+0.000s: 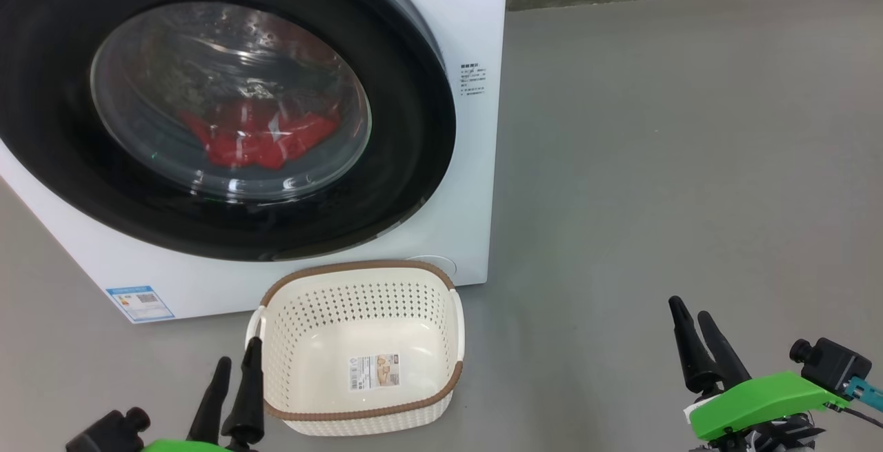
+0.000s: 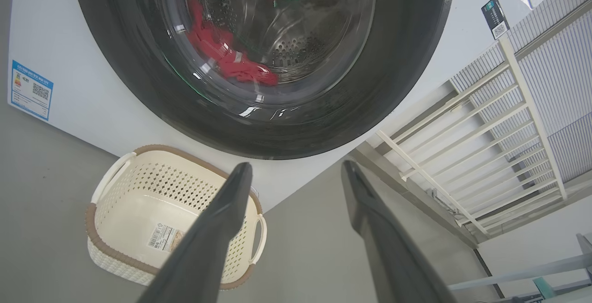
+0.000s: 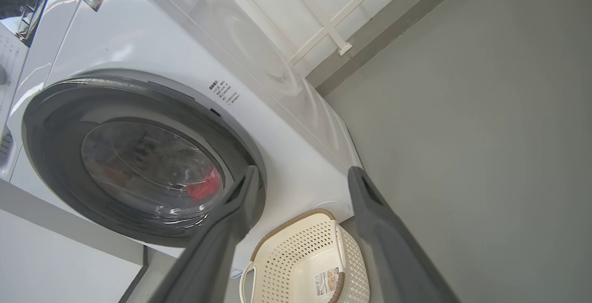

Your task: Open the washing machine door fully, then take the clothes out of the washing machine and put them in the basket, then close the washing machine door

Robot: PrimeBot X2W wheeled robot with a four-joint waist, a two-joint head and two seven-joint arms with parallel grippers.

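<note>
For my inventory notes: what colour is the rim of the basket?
Brown, woven-looking; the basket shows best in the head view.

Laundry room: white washing machine (image 1: 476,162) on plain grey floor (image 1: 690,162).

Grey floor (image 1: 655,162) bears the washing machine (image 1: 476,162) and basket (image 1: 359,300) (just beside).

Head looks down; wrists low; basket (image 1: 355,263) shared.
</note>
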